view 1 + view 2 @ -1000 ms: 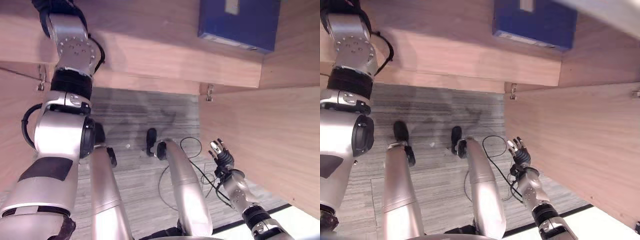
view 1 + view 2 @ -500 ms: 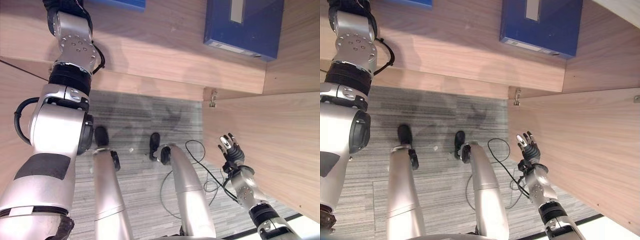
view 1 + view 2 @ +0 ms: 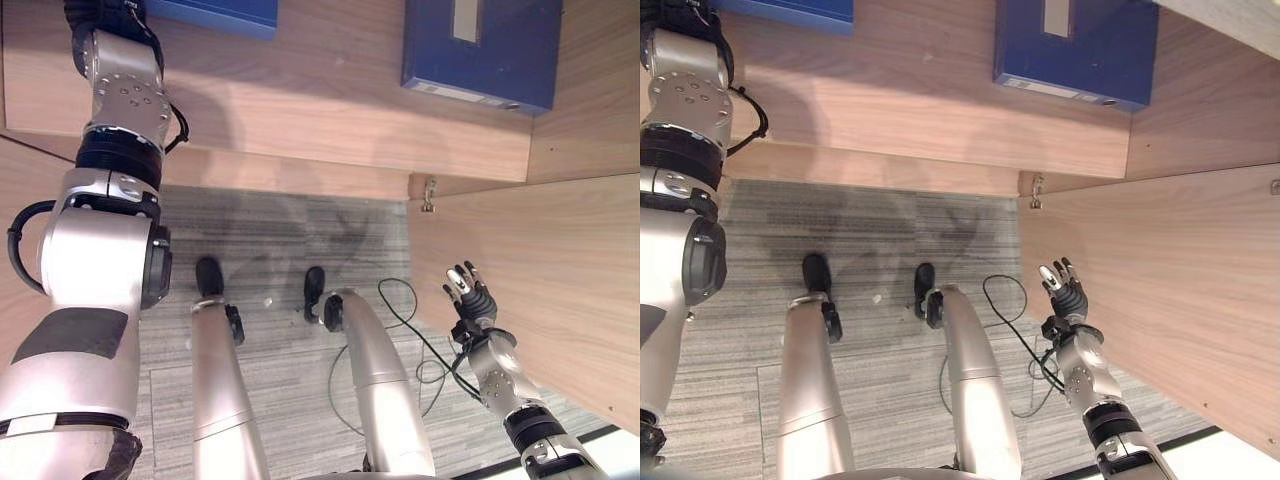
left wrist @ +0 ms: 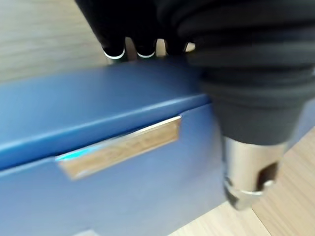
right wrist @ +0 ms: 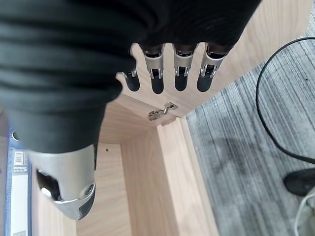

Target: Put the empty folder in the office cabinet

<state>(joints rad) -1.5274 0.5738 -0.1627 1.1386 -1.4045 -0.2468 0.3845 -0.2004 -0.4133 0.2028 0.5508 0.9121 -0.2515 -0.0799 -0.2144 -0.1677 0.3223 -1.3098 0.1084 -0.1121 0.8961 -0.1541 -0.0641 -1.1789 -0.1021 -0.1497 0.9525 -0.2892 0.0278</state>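
1. The folder (image 4: 113, 162) is a blue box-type file with a rectangular label holder on its spine.
2. It lies on the cabinet shelf (image 3: 300, 110), towards the left, with the left hand (image 4: 147, 29) over it.
3. The cabinet is light wood, its door (image 3: 540, 280) standing open on the right.

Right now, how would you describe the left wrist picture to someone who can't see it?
The robot's left hand lies over a blue folder, its dark-tipped fingers curled over the far edge. The folder stands on the cabinet's light wooden shelf.
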